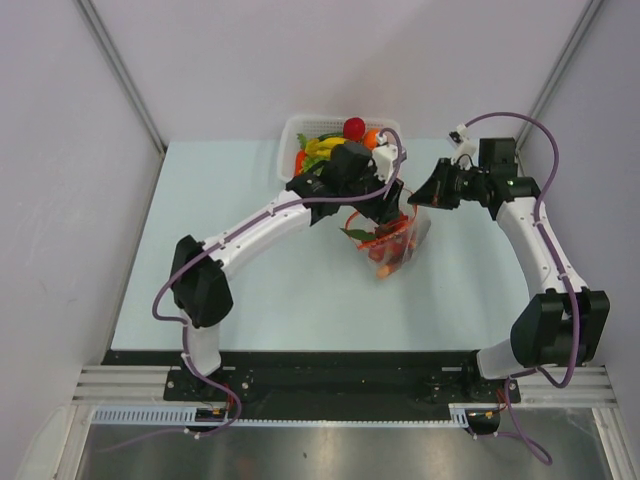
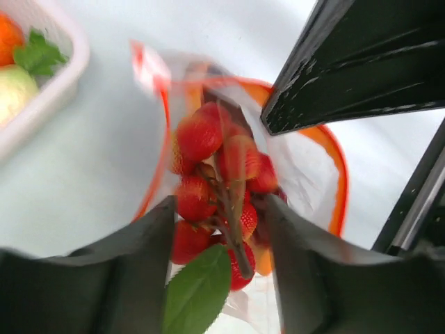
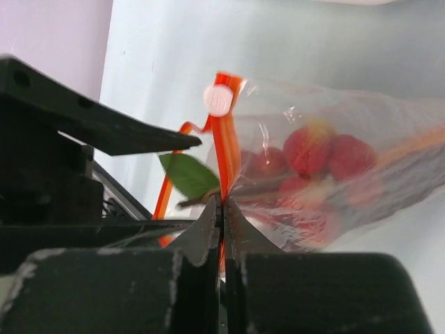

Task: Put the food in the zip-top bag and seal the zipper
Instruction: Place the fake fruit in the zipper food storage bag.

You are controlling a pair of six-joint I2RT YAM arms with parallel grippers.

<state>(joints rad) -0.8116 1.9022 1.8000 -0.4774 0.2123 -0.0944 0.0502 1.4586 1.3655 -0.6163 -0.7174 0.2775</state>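
The clear zip-top bag [image 1: 402, 240] sits mid-table with its mouth held up. My right gripper [image 3: 222, 202] is shut on the orange-red zipper [image 3: 226, 139] at one end of the mouth, near the white slider [image 3: 218, 99]. My left gripper [image 2: 221, 209] hovers over the bag mouth with its jaws apart. A bunch of red berries [image 2: 201, 136] on a brown stem with a green leaf [image 2: 198, 292] lies between and below the fingers, inside the bag [image 2: 306, 174]. The berries [image 3: 309, 149] show through the bag wall. In the top view the left gripper [image 1: 385, 212] and right gripper [image 1: 415, 198] meet at the bag.
A white mesh basket [image 1: 295, 135] stands at the back of the table, just behind the left wrist, with several toy foods [image 1: 340, 140] in it. Its rim [image 2: 52, 90] shows at the upper left of the left wrist view. Grey walls close in both sides.
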